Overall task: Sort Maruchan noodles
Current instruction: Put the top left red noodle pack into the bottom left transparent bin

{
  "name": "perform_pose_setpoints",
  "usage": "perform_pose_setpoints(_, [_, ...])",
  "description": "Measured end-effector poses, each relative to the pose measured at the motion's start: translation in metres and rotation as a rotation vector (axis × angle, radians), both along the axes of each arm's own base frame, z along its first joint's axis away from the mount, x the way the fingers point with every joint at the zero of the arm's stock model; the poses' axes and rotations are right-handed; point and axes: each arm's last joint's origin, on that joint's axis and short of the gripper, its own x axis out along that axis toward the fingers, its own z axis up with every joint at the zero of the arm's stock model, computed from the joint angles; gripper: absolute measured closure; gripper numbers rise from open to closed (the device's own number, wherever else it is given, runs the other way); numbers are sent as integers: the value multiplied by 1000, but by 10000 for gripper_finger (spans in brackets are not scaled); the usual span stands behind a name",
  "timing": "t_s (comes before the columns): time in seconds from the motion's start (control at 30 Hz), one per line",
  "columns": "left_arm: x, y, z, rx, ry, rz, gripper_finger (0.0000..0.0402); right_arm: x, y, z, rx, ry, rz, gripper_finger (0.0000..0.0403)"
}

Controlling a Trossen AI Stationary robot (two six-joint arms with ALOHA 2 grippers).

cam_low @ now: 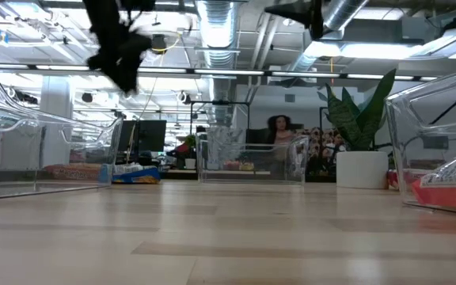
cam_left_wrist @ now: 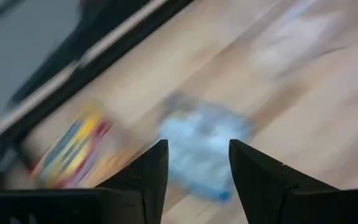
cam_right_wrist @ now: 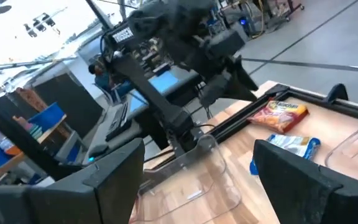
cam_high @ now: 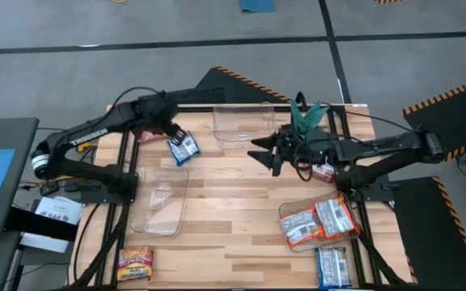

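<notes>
While my left tool (cam_high: 174,129) hovers released over a blue-and-white noodle packet (cam_high: 184,148) lying on the table (cam_high: 241,202), I judge descent and grasp come next (right tool (cam_high: 267,151) waits released, mid-table).

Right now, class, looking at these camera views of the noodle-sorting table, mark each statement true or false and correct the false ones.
1. The left pincer is above a blue-and-white packet. True.
2. The left pincer is shut on that packet. False: its fingers stand open, the packet lying on the table beyond them.
3. The clear bin at the right holds orange-and-white packets. True.
4. The clear bin at the left is full of packets. False: it shows none.
5. A potted plant stands at the far edge. True.
</notes>
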Motion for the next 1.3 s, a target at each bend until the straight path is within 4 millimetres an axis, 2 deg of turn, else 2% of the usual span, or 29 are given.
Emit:
perform_pose_setpoints(0.1, [-18,22,-19,-86,136,114,248,1,-8,-2,14,13,36,78])
perform_pose_setpoints(0.23, [-29,46,-44,-158,251,162,248,3,-14,-4,18,21,47,78])
perform_pose_setpoints(0.53, [-26,80,-104,-331,484,112,248,2,-24,-4,19,17,3,78])
perform_pose_setpoints(0.63, [-25,89,-118,-358,521,118,248,2,-26,-4,19,17,-4,78])
perform_pose_setpoints(0.83, [-24,103,-127,-298,525,129,248,2,-26,-4,20,21,-6,78])
perform_pose_setpoints(1.03, [-30,108,-128,-321,497,128,248,2,-26,-6,23,40,-10,78])
perform_pose_setpoints(1.3, [-42,96,-148,-393,527,95,248,2,-26,-9,26,70,-11,78])
